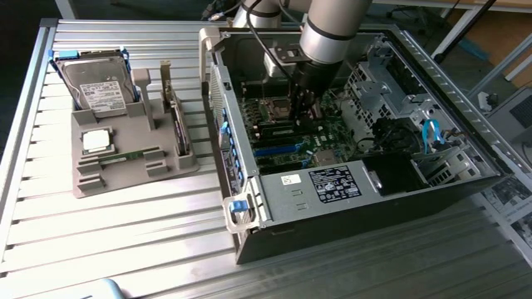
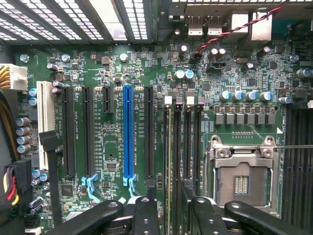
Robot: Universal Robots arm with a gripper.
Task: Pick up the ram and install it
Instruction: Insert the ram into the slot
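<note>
Tabletop carries an open computer case at the exterior view's right. Gripper is lowered over the motherboard, partly open, nothing held. One ram is seated in its slot; another ram is left in the grey holder.

We note a thin green ram stick lying flat along the grey holder's front edge.

a glossy silver-grey cylindrical arm narrows into a black wrist. a thin black cable runs alongside it. the black gripper has matte, rounded linkage bars.
</note>
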